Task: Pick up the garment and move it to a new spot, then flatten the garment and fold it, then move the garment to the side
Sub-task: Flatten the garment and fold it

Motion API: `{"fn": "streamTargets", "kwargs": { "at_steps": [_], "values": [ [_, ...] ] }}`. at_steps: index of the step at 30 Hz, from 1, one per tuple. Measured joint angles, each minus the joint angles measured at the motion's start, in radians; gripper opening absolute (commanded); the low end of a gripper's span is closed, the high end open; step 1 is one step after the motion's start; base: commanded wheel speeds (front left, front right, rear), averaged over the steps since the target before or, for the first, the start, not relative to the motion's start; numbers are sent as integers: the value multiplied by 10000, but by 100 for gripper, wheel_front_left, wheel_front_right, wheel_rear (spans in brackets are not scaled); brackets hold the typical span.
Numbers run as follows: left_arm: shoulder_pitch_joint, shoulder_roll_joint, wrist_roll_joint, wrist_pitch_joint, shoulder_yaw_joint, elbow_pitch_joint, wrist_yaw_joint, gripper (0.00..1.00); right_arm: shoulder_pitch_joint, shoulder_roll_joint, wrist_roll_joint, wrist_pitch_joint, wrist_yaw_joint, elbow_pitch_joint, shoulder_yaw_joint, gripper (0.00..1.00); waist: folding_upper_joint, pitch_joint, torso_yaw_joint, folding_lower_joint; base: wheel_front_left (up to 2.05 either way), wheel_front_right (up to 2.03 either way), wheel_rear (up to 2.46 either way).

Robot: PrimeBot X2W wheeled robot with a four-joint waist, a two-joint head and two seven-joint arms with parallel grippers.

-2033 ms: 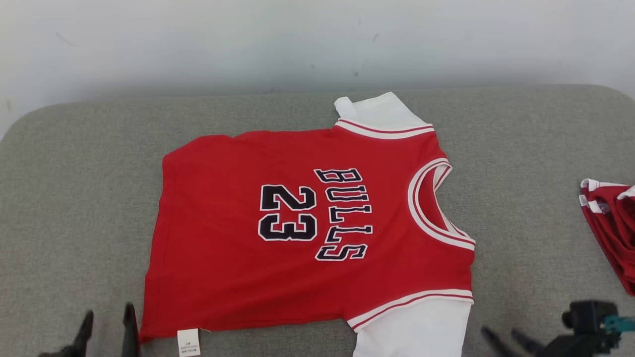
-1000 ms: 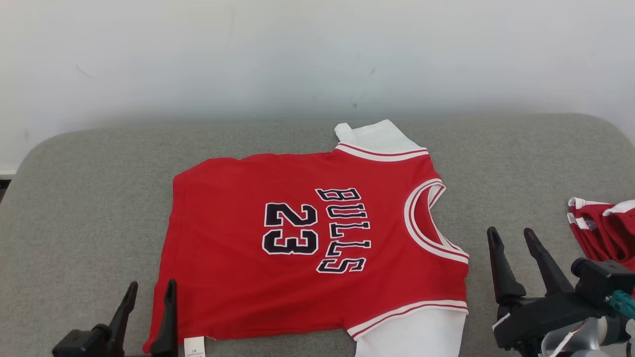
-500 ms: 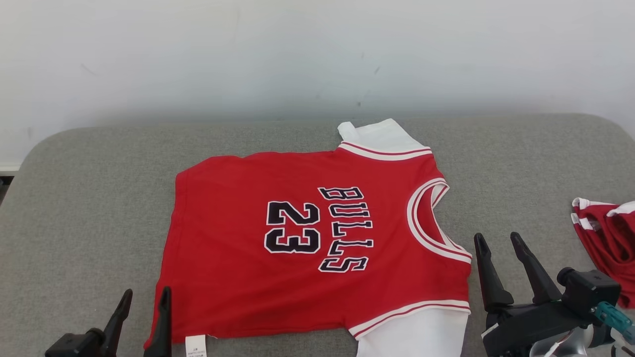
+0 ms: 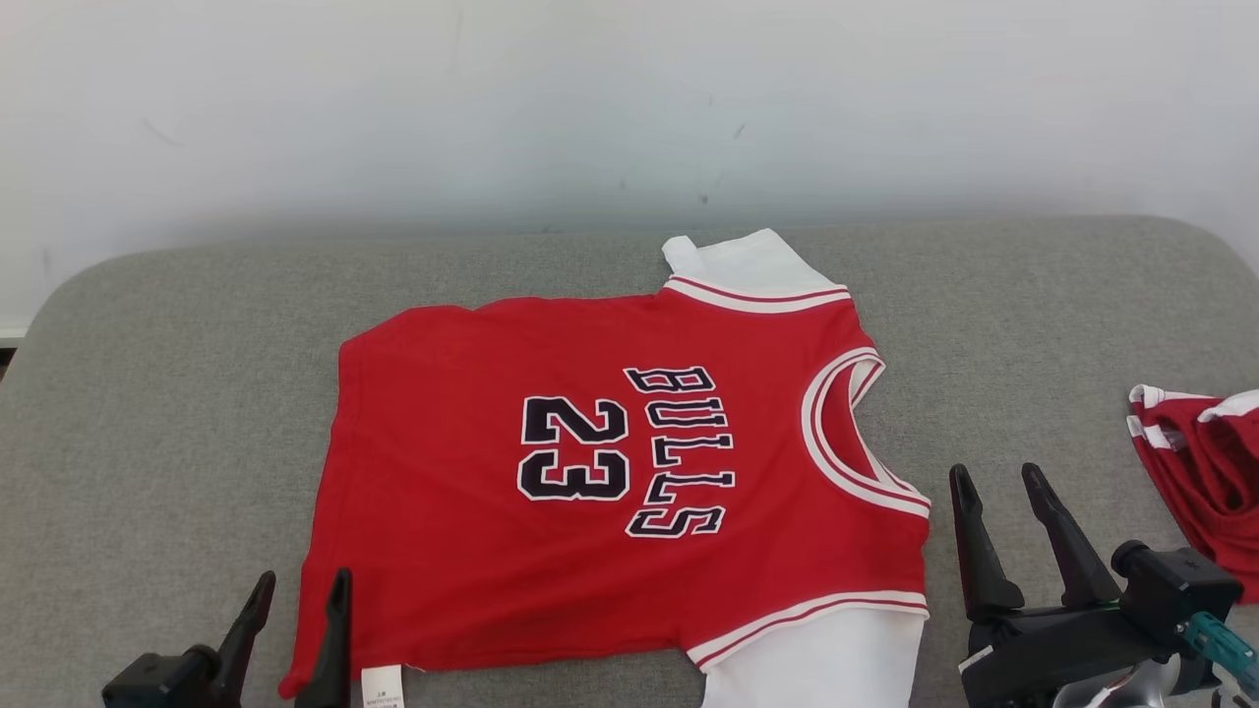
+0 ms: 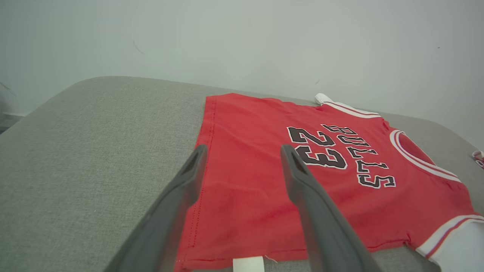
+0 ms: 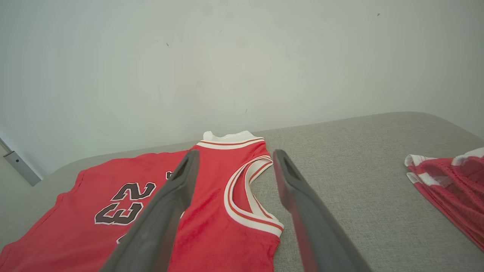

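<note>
Garment (image 4: pixel 610 482): red jersey with white sleeves, lettered "BULLS 23", laid flat on the grey cushion (image 4: pixel 148 393), not held.
Left gripper (image 4: pixel 305 575): fingers spread wide, empty. The hem corner is overlapped by the inner finger; contact cannot be told.
Right gripper (image 4: pixel 994 470): fingers spread wide, empty, placed just beside the shoulder edge, apart from the cloth.
Left wrist view: the side hem is framed between the fingers, with a white label (image 5: pixel 248 263) at the near edge.
Right wrist view: the neckline is framed between the fingers, and a second red garment (image 6: pixel 450 189) is seen well apart, beyond the outer finger.
</note>
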Motion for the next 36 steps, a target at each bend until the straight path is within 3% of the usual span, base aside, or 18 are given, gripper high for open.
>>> {"fn": "streamTargets", "kwargs": {
  "at_steps": [17,24,36],
  "values": [
    [-2,-56,-265,548,176,27,130,100,-149,21,2,-405,169,267,0,100,0,118,65,0,0,0,0],
    [-12,-117,-1429,2190,790,976,349,100,-173,27,0,-493,190,359,69,100,0,199,80,0,0,0,0],
    [-510,228,-1498,4213,752,1825,606,100,-379,52,-6,-569,276,510,201,100,0,356,-58,0,0,0,0]
  ]
}}
